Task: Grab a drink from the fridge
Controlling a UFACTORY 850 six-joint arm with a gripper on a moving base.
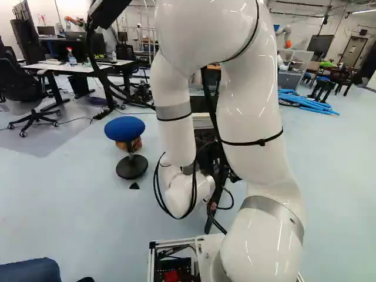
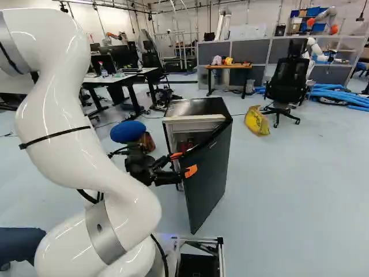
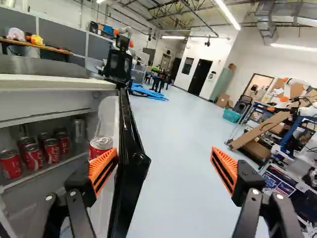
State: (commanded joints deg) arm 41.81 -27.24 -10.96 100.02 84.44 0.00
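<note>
"While the pincer (image 2: 183, 163) is at the fridge door (image 2: 209, 182), finger state?"
"Spread apart, straddling the door's edge."
"Drinks?"
"One red can (image 3: 101, 143) at the door's inner side, near one finger; more cans (image 3: 33, 156) on a shelf (image 3: 45, 172) in the fridge (image 3: 44, 106)."

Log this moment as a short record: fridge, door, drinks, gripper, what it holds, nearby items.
fridge: black, ahead of the arm
door: open, its edge between the gripper's fingers
shelf drinks: several red cans, plus a grey can near the door
door drink: one red can, partly behind a finger
gripper: open
held: nothing
nearby: blue stool, yellow bag
</note>
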